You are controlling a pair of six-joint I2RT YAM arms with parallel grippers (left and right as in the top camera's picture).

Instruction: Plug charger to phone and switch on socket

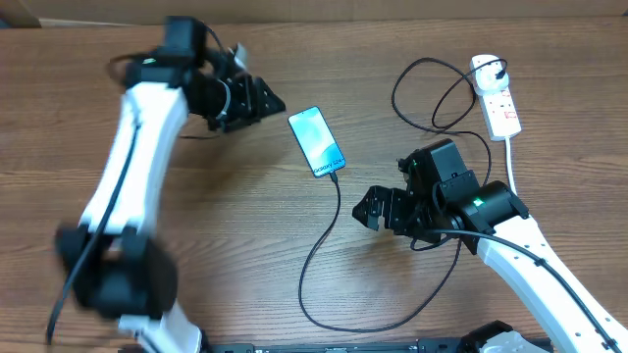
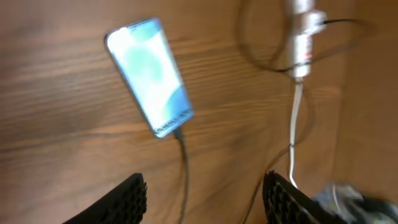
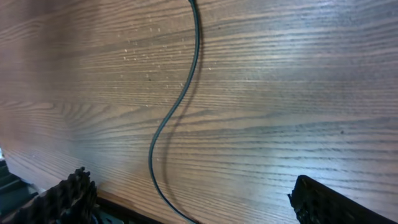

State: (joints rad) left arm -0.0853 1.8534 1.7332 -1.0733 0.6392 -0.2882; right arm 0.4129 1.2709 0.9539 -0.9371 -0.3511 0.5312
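Observation:
The phone (image 1: 316,141) lies screen-up mid-table, its screen lit blue. The charger's thin black cable (image 1: 319,250) meets the phone's lower short edge, loops toward the front edge and runs back up to the socket (image 1: 498,100) at the far right. My left gripper (image 1: 272,103) hovers open just left of the phone with nothing between its fingers. In the left wrist view the phone (image 2: 149,74) has the cable (image 2: 184,163) at its near end, between my fingers (image 2: 127,198). My right gripper (image 1: 368,211) stands wide open right of the cable (image 3: 179,99).
A thick white cord (image 1: 510,162) trails from the socket toward the right arm. The black cable makes extra loops (image 1: 432,98) left of the socket. In the left wrist view the blurred socket (image 2: 300,34) and white cord (image 2: 293,127) sit at the right.

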